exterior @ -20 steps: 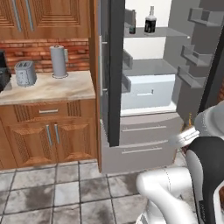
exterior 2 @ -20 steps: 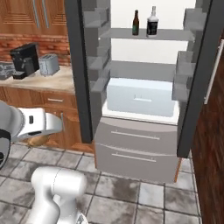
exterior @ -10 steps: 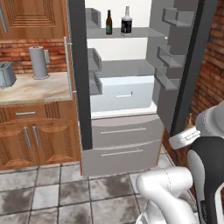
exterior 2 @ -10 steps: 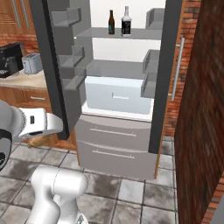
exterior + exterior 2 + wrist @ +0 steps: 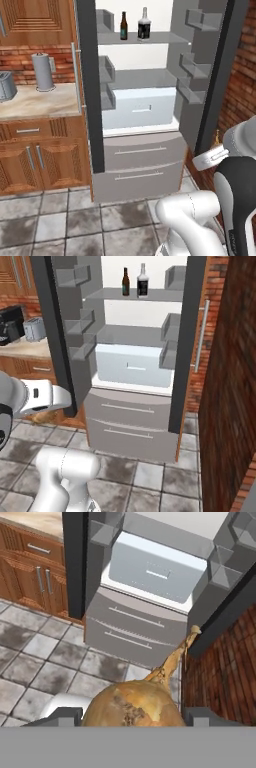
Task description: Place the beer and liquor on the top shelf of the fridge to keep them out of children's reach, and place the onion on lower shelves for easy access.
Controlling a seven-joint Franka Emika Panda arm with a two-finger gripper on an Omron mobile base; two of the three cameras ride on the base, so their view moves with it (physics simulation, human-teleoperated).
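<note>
The fridge (image 5: 85,100) (image 5: 50,331) stands open in front of me. On its top shelf (image 5: 160,38) (image 5: 160,296) the slim brown beer (image 5: 124,26) (image 5: 126,282) stands upright next to the clear liquor (image 5: 144,24) (image 5: 143,280). The lower shelves (image 5: 145,80) (image 5: 130,336) lie bare beneath. In the hand view my gripper (image 5: 132,718) is shut on the tan onion (image 5: 132,704), whose stem points toward the fridge's (image 5: 75,562) bottom drawers. The gripper hangs low, well in front of the fridge and off to its right.
A white crisper drawer (image 5: 142,107) and two grey freezer drawers (image 5: 137,167) sit below the shelves. Both doors with side bins (image 5: 192,65) (image 5: 75,326) stand wide. A brick wall (image 5: 230,381) closes the right. To the left, a counter (image 5: 35,102) holds a grey paper towel roll and toaster (image 5: 34,328).
The whole picture has shifted as the base drives: the open fridge now sits more centred. The bottles stay on the top shelf, and the onion stays in my grip.
</note>
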